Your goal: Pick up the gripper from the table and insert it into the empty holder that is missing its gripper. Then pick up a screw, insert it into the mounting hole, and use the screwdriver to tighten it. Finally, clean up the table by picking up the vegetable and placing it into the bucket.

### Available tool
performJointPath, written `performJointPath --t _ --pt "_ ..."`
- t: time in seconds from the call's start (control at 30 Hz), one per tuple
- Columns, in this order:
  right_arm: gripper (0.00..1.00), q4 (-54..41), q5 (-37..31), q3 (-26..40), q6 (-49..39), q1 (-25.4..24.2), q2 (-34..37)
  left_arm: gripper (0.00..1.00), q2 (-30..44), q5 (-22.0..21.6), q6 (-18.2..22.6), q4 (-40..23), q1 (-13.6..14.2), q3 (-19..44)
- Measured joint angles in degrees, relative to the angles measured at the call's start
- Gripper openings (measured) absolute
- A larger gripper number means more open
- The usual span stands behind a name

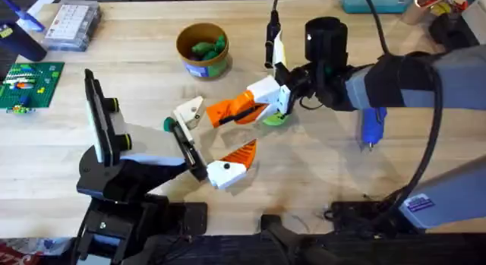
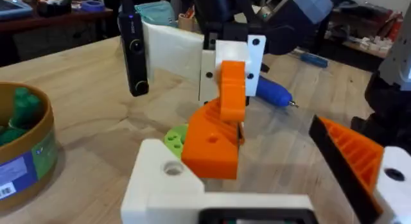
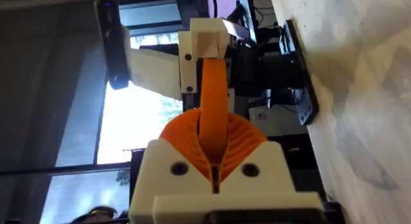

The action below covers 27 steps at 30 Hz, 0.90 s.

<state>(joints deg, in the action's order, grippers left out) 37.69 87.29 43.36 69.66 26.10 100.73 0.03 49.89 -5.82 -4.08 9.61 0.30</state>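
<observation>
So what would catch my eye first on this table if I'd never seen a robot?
Probably the bright orange fingers of the right end effector at the table's middle, reaching toward a small cream-white gripper piece. Behind them sits the bucket with green vegetables inside, and the blue screwdriver lies to the right.

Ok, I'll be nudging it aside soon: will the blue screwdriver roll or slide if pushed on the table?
It probably rolls: the screwdriver looks round-bodied and lies flat on the smooth wooden table. It seems to be one rigid piece, so it should lift without bending. Its glossy plastic shell may be somewhat slippery in a pinch.
</observation>
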Motion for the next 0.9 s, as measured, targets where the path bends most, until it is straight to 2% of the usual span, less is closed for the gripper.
performJointPath --t 0.9 --pt "0.017 0.0 -1.1 2.1 -0.2 1.9 0.0 0.987 0.0 -0.2 0.0 0.0 0.0 0.0"
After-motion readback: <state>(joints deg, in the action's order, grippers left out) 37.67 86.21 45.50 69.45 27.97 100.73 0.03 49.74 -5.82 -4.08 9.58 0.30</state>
